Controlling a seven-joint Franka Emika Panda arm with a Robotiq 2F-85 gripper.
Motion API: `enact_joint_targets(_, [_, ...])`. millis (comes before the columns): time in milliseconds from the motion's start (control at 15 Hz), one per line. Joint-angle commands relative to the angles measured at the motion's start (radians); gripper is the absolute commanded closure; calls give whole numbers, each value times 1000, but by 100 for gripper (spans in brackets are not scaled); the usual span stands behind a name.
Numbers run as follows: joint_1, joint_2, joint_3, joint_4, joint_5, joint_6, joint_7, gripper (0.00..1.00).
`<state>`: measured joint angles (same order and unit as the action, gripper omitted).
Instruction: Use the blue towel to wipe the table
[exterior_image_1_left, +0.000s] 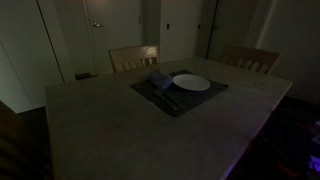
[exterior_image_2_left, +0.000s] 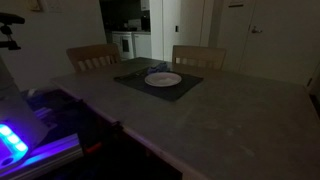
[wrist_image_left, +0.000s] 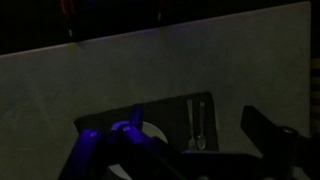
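A folded blue towel (exterior_image_1_left: 158, 80) lies on a dark placemat (exterior_image_1_left: 203, 99) beside a white plate (exterior_image_1_left: 191, 83) on the grey table (exterior_image_1_left: 100, 130). Towel (exterior_image_2_left: 157, 68), plate (exterior_image_2_left: 163, 79) and placemat (exterior_image_2_left: 186, 89) show in both exterior views. The arm's base is seen in the second exterior view. In the wrist view my gripper (wrist_image_left: 185, 160) hangs high over the table, its dark fingers wide apart and empty, lit blue on the left. Below it lie the placemat (wrist_image_left: 175, 110) with a fork and a spoon (wrist_image_left: 197, 128). I cannot make out the towel there.
Two wooden chairs (exterior_image_1_left: 133, 57) (exterior_image_1_left: 252, 60) stand at the table's far side. Doors and a lit kitchen doorway (exterior_image_2_left: 130, 25) lie behind. The arm's blue-lit base (exterior_image_2_left: 15, 140) sits near one table edge. The room is very dim.
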<state>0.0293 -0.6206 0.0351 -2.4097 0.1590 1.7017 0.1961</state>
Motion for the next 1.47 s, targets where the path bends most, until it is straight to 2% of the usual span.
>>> enact_joint_targets(0, [-13, 0, 10, 2, 5, -3, -6, 0])
enact_joint_targets(733, [-13, 0, 10, 2, 5, -3, -6, 0])
enact_joint_targets(1067, [-9, 8, 9, -14, 10, 31, -22, 0])
enact_joint_targets(1400, [-7, 59, -12, 6, -25, 132, -111, 0])
